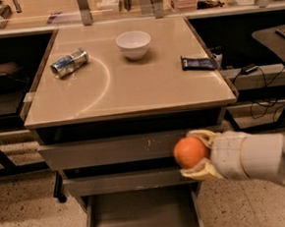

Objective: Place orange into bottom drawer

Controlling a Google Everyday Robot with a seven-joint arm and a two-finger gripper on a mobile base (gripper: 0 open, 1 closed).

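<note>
On my tabletop [131,94] I count one tipped can [69,62], one white bowl [133,43] and one dark packet [197,63]. Below sit three drawers, and only the bottom drawer [141,219] is open. At right, my pincer [191,153] is clamped on the one orange [189,151], in front of the shut drawers.

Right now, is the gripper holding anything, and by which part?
Yes. The gripper holds the orange, with one of its fingers over the top and the other under it, gripping its right side. It is higher than the open bottom drawer.
</note>
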